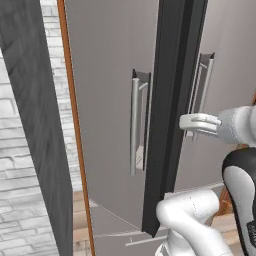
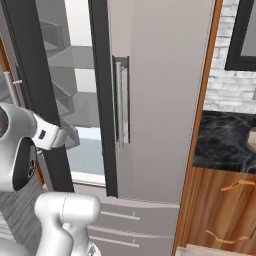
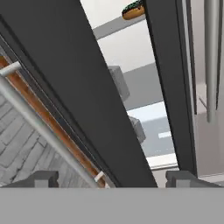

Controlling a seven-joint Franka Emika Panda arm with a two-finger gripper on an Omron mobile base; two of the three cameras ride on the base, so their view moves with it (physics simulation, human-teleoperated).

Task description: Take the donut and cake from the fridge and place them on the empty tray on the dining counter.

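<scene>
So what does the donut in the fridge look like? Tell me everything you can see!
In the hand view, the donut peeks out past the dark edge of the open fridge door. It has tan dough, dark icing and tiny green sprinkles. It lies flat on a pale shelf inside the white fridge. Part of it is hidden, so its hole cannot be seen. Nothing else touches it.

Fridge (image 2: pixel 155 100): smooth matt grey doors, brushed silver metal bar handles (image 2: pixel 120 105). Door edge (image 3: pixel 78 87): matt black. Dining counter (image 2: pixel 225 140): glossy black marble, wooden side.
</scene>
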